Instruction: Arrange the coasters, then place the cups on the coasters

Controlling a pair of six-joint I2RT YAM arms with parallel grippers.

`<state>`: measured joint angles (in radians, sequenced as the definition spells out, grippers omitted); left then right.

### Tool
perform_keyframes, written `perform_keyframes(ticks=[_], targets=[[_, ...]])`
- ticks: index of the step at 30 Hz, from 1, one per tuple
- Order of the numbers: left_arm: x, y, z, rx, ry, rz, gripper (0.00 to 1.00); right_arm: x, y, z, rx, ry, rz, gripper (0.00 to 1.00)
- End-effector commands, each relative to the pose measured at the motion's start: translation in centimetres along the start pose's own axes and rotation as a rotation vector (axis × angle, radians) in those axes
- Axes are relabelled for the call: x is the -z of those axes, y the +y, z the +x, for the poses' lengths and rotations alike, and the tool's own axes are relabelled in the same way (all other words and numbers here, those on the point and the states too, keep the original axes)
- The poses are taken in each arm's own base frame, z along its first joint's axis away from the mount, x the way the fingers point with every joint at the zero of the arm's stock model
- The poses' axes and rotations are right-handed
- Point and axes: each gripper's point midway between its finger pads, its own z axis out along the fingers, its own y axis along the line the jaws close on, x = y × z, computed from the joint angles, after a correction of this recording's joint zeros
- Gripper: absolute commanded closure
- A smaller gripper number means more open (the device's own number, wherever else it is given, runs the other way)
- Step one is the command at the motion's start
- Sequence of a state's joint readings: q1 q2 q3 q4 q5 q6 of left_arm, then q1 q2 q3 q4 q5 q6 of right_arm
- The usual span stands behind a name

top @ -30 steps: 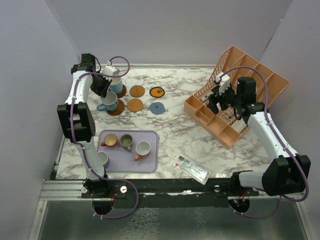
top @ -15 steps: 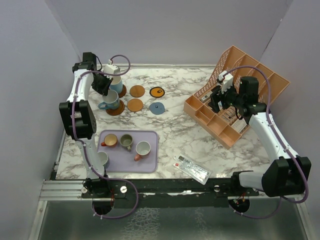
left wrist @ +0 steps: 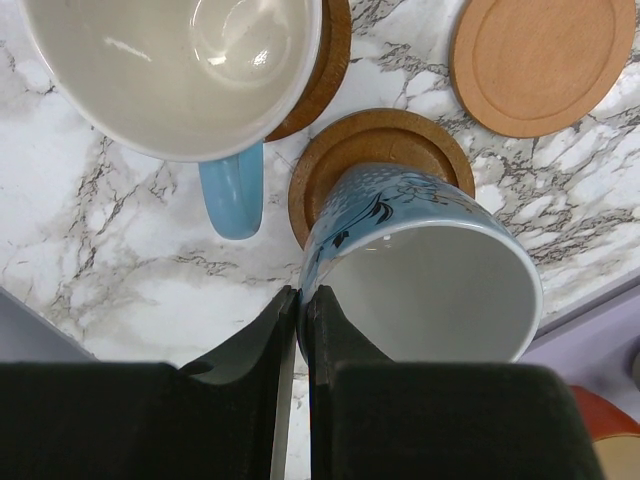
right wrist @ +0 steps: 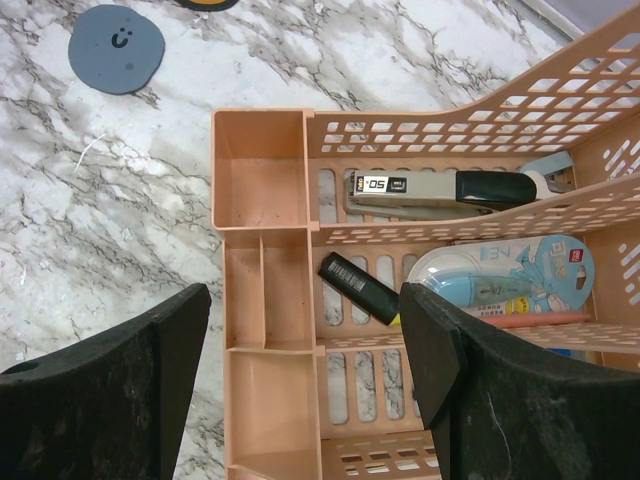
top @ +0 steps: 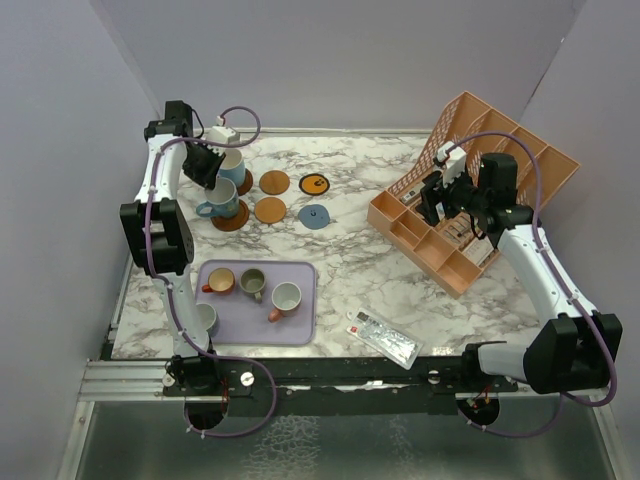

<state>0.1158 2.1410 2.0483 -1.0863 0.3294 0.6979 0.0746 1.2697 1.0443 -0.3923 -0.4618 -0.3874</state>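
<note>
My left gripper (top: 212,186) is shut on the rim of a patterned light blue cup (left wrist: 420,270) that stands on a dark brown coaster (left wrist: 380,140). Behind it a second blue cup (left wrist: 170,70) sits on the other dark brown coaster (left wrist: 325,90). Two tan coasters (top: 274,182) (top: 269,210), an orange one with a black mark (top: 315,184) and a grey-blue one (top: 315,216) lie bare. Orange (top: 219,281), olive (top: 252,283) and salmon-handled (top: 285,297) cups stand on the lavender tray (top: 300,325). My right gripper (right wrist: 305,295) hangs open and empty.
The right gripper is over the orange slotted organiser (top: 470,190), which holds a stapler (right wrist: 440,186), a black marker (right wrist: 357,288) and a correction tape pack. A grey-white cup (top: 204,318) stands on the left part of the tray by the left arm. A flat packet (top: 385,338) lies near the front edge.
The right arm has risen slightly and shifted back over the organiser. The left arm's elbow has edged up a little, while its gripper stays on the cup's rim.
</note>
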Motion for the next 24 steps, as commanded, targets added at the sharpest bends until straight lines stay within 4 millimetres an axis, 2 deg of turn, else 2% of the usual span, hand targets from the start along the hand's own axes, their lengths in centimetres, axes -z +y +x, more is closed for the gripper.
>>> perform_keyframes(ticks=[1, 20, 21, 24], targets=[[1.3, -0.5, -1.4, -0.004, -0.044, 0.025, 1.00, 0.0, 0.1, -0.3, 0.009, -0.020, -0.013, 0.22], [-0.4, -0.3, -0.2, 0.006, 0.002, 0.045, 1.00, -0.1, 0.1, -0.1, 0.011, -0.013, -0.018, 0.23], [-0.5, -0.3, -0.2, 0.007, 0.004, 0.044, 0.99, -0.1, 0.1, -0.1, 0.011, -0.012, -0.019, 0.23], [-0.5, -0.2, -0.3, 0.008, 0.006, 0.040, 0.89, -0.1, 0.1, -0.1, 0.011, -0.011, -0.020, 0.23]])
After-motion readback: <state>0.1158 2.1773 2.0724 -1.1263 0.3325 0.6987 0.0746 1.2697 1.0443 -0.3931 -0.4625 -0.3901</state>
